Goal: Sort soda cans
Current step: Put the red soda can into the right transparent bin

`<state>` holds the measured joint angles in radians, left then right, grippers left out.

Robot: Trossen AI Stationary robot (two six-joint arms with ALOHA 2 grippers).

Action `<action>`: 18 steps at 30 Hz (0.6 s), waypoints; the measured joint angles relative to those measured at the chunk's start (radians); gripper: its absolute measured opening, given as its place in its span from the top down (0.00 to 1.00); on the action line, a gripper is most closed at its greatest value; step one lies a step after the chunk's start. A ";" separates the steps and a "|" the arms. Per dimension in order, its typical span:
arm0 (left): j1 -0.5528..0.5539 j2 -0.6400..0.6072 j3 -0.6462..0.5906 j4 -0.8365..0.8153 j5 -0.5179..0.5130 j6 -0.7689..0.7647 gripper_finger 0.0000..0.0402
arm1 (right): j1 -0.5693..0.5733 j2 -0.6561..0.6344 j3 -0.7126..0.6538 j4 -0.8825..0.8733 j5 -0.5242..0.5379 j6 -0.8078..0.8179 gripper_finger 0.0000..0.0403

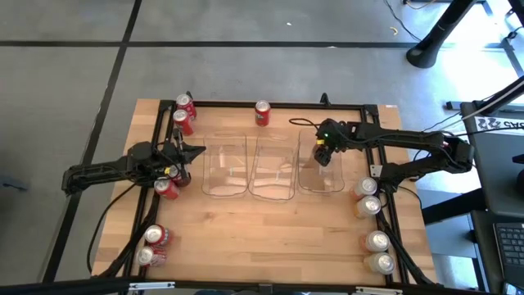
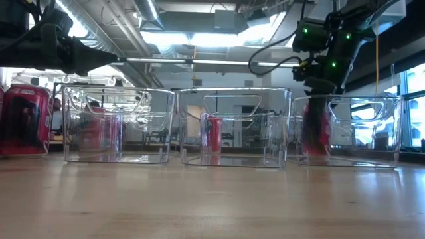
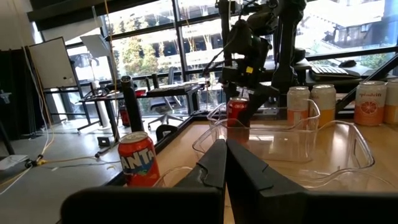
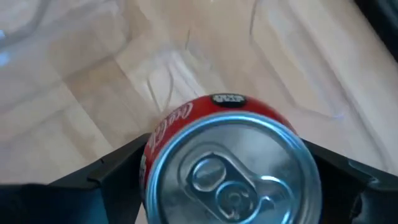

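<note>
My right gripper [image 1: 326, 153] reaches down into the right clear bin [image 1: 337, 187] and is shut on a red soda can [image 2: 316, 133] that stands upright low inside it. My left gripper [image 3: 225, 163] is shut and holds nothing. It hovers just left of the left bin [image 1: 225, 174], above a red can [image 1: 166, 188]. Other red cans stand at the far left [image 1: 183, 112], the far middle [image 1: 262, 112] and the near left [image 1: 152, 246]. Several pale cans stand along the right edge [image 1: 372, 225]. My right gripper holds the red can by its upper body just under the silver top [image 4: 227, 111], pinched between the two fingers, one on each side. The fingers come from above, pointing down. The can is upright inside the right bin; whether its base touches the bin floor I cannot tell.
Three clear bins stand side by side in the table's middle; the middle bin [image 1: 272, 176] and the left bin hold nothing. A black frame rail [image 1: 246, 104] runs around the table. Bare wood lies in front of the bins [image 1: 270, 238].
</note>
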<state>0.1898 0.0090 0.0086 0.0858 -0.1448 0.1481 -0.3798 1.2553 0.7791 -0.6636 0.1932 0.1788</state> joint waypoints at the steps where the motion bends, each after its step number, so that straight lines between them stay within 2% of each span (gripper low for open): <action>1: 0.000 0.000 0.000 0.000 0.000 -0.003 1.00 | 0.000 0.003 -0.005 0.018 0.002 0.000 0.16; 8: 0.000 0.000 0.000 0.002 0.000 -0.005 1.00 | 0.000 0.020 -0.016 0.045 0.005 0.019 0.16; 14: 0.000 0.000 0.000 0.002 0.000 -0.004 1.00 | 0.000 0.025 -0.023 0.037 -0.004 0.021 0.03; 18: 0.000 0.000 0.000 0.002 0.000 -0.003 1.00 | 0.000 0.025 -0.019 0.033 -0.005 0.022 0.06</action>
<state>0.1898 0.0091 0.0086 0.0875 -0.1446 0.1453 -0.3801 1.2800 0.7605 -0.6304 0.1886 0.2012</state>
